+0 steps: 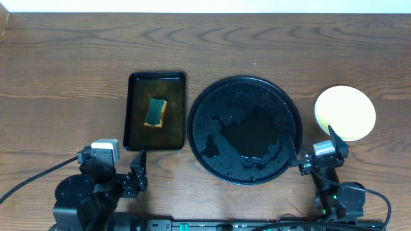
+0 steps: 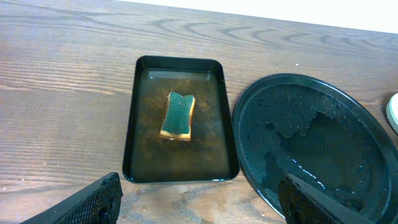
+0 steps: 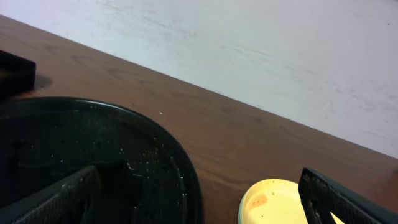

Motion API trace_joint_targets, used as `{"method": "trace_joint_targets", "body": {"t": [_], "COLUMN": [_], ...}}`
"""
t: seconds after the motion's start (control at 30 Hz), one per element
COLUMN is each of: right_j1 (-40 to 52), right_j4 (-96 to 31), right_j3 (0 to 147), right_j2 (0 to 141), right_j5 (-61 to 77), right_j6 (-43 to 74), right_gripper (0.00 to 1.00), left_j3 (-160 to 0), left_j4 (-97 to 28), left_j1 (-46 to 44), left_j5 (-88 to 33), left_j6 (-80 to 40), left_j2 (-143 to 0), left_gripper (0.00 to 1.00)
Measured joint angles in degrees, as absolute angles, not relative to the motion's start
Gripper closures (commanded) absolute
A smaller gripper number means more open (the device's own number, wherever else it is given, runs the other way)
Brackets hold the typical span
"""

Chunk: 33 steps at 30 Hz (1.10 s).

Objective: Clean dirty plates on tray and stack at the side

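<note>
- Left gripper (image 2: 199,210): fingers spread wide, holding nothing; at the near table (image 1: 64,77) edge, before the rectangular tray (image 1: 131,115).
- Right gripper (image 3: 199,205): fingers spread wide, empty; by the round tray's near right rim.
- Round tray (image 1: 212,102): wet film inside.
- Pale yellow plate (image 1: 345,113): on the table, just right of the round tray.
- Rectangular tray: brownish water; green-topped sponge (image 1: 155,112) inside.
</note>
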State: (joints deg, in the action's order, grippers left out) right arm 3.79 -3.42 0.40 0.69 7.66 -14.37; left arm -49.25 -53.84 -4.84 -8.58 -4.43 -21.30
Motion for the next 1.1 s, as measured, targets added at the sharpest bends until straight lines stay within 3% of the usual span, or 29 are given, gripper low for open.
{"method": "trace_joint_targets", "body": {"t": [0.47, 0.73, 1.1], "right_j1": [3.79, 3.84, 3.84], "right_j4": [-3.42, -3.40, -3.42], "right_j3": [0.40, 0.40, 0.40], "right_j2": [0.69, 0.69, 0.67], "right_j5": [7.66, 7.66, 7.66], "right_j6": [-14.37, -14.37, -14.37], "right_gripper": [0.01, 0.01, 0.01], "left_j3": [-44.99, -20.80, -1.87], "left_j4": [-50.41, -27.14, 4.43], "left_j1": [-4.84, -4.84, -4.84], "left_j5": [-7.79, -7.31, -7.11], "left_j6": [-3.97, -4.01, -1.37], "left_j2": [-19.25, -7.90, -0.67], "left_gripper": [0.19, 0.19, 0.19]}}
